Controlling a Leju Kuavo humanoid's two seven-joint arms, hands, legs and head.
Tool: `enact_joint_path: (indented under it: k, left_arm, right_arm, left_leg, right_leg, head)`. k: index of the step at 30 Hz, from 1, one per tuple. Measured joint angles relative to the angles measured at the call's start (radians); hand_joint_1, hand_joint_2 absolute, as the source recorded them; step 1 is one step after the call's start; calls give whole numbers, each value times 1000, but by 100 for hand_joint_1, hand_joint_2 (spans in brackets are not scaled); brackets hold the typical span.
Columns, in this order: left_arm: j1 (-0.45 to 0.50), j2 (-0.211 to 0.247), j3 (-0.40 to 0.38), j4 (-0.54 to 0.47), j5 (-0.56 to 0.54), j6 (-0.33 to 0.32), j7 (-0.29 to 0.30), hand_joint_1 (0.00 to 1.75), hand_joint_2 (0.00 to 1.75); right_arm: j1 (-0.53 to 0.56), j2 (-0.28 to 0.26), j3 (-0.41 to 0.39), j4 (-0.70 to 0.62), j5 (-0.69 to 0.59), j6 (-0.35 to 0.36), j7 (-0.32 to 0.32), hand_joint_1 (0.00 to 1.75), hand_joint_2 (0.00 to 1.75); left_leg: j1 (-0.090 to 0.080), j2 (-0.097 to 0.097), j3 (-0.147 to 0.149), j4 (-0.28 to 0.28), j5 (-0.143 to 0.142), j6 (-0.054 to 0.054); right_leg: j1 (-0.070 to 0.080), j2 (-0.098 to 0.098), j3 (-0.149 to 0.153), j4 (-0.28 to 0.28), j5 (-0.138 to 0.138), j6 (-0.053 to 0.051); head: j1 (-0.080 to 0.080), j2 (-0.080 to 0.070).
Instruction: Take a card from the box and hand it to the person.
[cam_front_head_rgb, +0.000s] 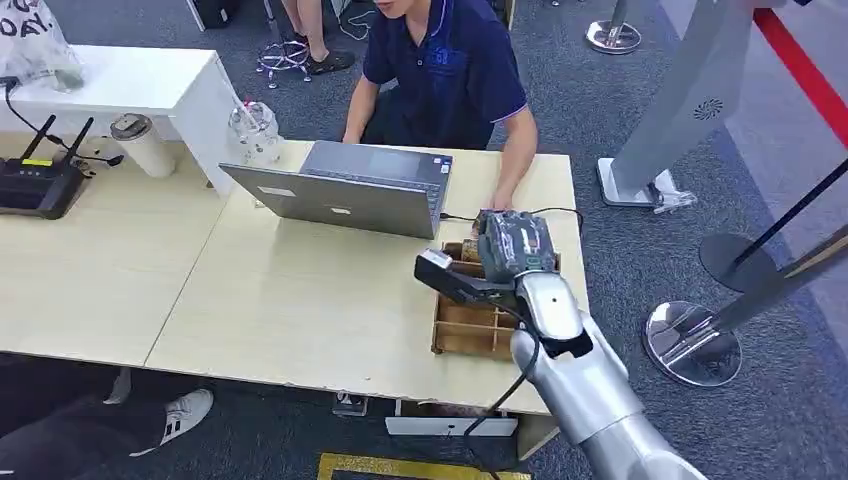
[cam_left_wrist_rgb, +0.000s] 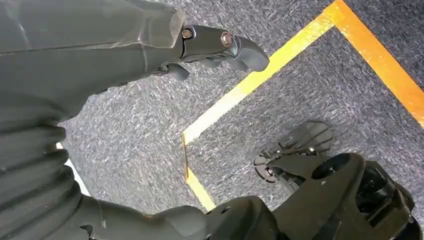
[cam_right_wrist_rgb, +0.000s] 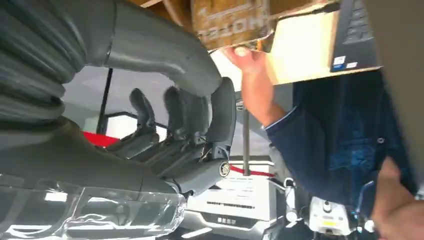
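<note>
Pale wood-grain laminate covers two tables pushed side by side, smooth and rectangular. One person in a dark blue polo shirt sits at the far side, behind one grey metal laptop standing open. One silver right arm reaches forward over the right end of the table; its right hand hangs above the far end of the box, one shallow brown wooden tray split into compartments, lying near the table's right edge. The person's hand rests just beyond the box. From the wrist view the right hand's dark fingers curl inward; cannot tell whether they hold a card. Left hand hangs over grey carpet with yellow tape, fingers bent, holding nothing. One white lidded cup, cylindrical, far left.
</note>
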Motion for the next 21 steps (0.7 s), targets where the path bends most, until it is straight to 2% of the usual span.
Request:
enact_joint_path:
  k: [1, 2, 3, 5, 9, 18, 21]
  left_arm:
    - [0, 0, 0, 0, 1, -3, 0, 0, 175]
    - [0, 0, 0, 0, 2, -6, -1, 0, 175]
    - [1, 0, 0, 0, 4, -8, -2, 0, 175]
    - [1, 1, 0, 0, 4, -10, -2, 0, 175]
    - [1, 2, 0, 0, 3, -18, 1, 0, 175]
    - [0, 3, 0, 0, -4, -31, 6, 0, 175]
    - [0, 3, 0, 0, -5, -32, 12, 0, 175]
  right_arm:
    - [-5, 7, 4, 11, 0, 2, 0, 124, 175]
    - [-9, 13, 8, 20, 0, 2, 0, 117, 175]
    - [-13, 18, 11, 29, 0, 2, 0, 120, 175]
    - [-21, 27, 15, 45, 0, 3, 0, 99, 175]
    - [-38, 43, 18, 77, -1, 2, 3, 84, 175]
    - [-59, 65, 18, 140, 0, 2, 22, 84, 175]
    - [-63, 68, 18, 156, 3, 2, 30, 91, 175]
  left_leg:
    - [0, 0, 0, 0, 0, 0]
    - [0, 0, 0, 0, 0, 0]
    - [0, 0, 0, 0, 0, 0]
    - [0, 0, 0, 0, 0, 0]
    - [0, 0, 0, 0, 0, 0]
    - [0, 0, 0, 0, 0, 0]
    - [0, 0, 0, 0, 0, 0]
  right_leg:
    - [0, 0, 0, 0, 0, 0]
    - [0, 0, 0, 0, 0, 0]
    - [0, 0, 0, 0, 0, 0]
    - [0, 0, 0, 0, 0, 0]
    - [0, 0, 0, 0, 0, 0]
    - [0, 0, 0, 0, 0, 0]
    - [0, 0, 0, 0, 0, 0]
  head:
    - [0, 0]
    - [0, 0]
    - [0, 0]
    - [0, 0]
    - [0, 0]
    - [0, 0]
    - [0, 0]
